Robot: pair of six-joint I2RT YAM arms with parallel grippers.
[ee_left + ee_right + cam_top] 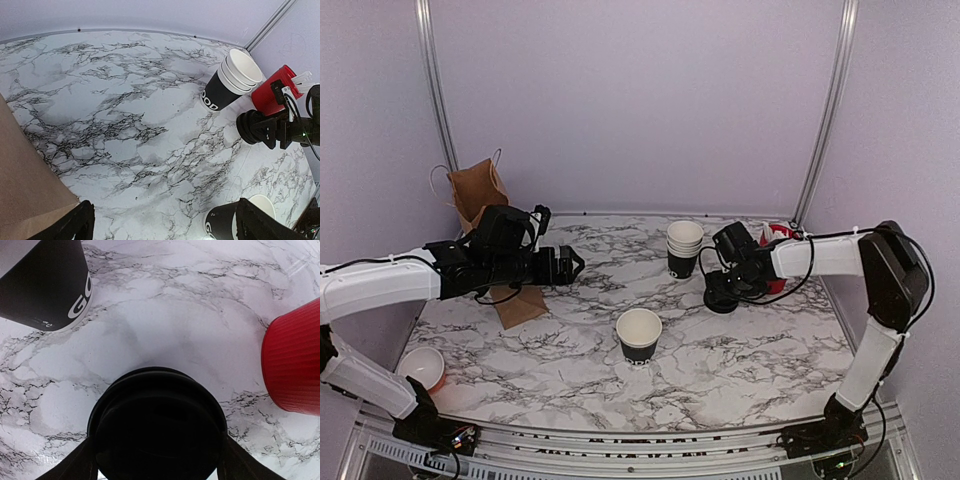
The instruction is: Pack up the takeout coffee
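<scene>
Straddling one lid [157, 425], right fingers [70, 467], grip unclear; left fingers [75, 225] wide apart; several cups [639, 338].

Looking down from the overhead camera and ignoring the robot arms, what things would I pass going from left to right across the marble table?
Small cup at the near-left corner → brown paper bag → open black paper cup → stack of nested cups → black lid → red cup.

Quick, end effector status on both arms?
Left end effector: open, holding nothing.
Right end effector: straddling the black lid; whether it grips it cannot be told.
</scene>
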